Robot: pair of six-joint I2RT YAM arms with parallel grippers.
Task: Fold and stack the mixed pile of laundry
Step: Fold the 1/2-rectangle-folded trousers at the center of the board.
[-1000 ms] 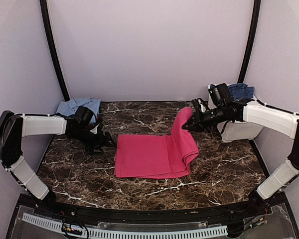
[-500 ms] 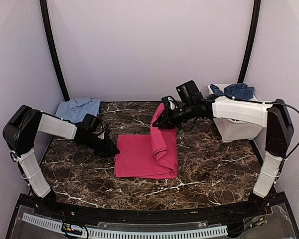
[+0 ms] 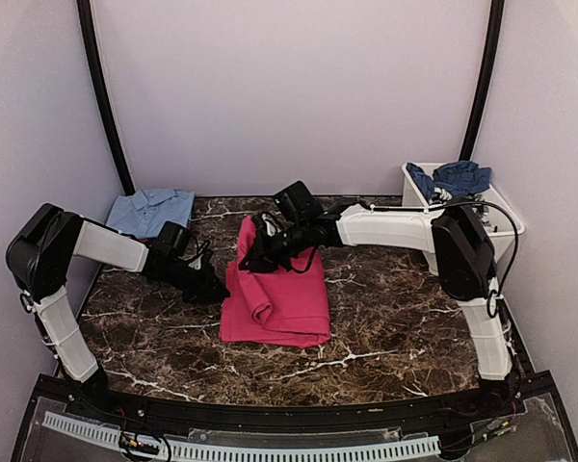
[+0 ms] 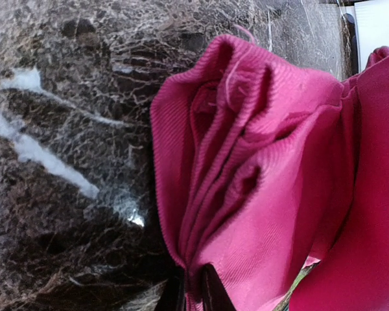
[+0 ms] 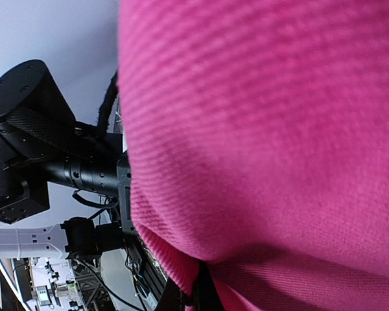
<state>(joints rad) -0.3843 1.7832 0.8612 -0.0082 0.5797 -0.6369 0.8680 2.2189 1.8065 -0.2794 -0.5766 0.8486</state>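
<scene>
Magenta garment [image 3: 284, 303] on marble table [image 3: 405, 318], left hand [image 3: 217, 289] clamped on its left edge, right hand [image 3: 249, 260] pinching raised fold

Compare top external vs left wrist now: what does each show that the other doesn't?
Only top external: the right hand holding up a lifted edge of the magenta-pink soft cloth garment, and the light blue shirt lying at the back-left corner. Only left wrist: the left hand pinching the garment's bunched layers, with its folds and weave seen close up. Both: the garment and the dark marble-patterned tabletop under it.
</scene>
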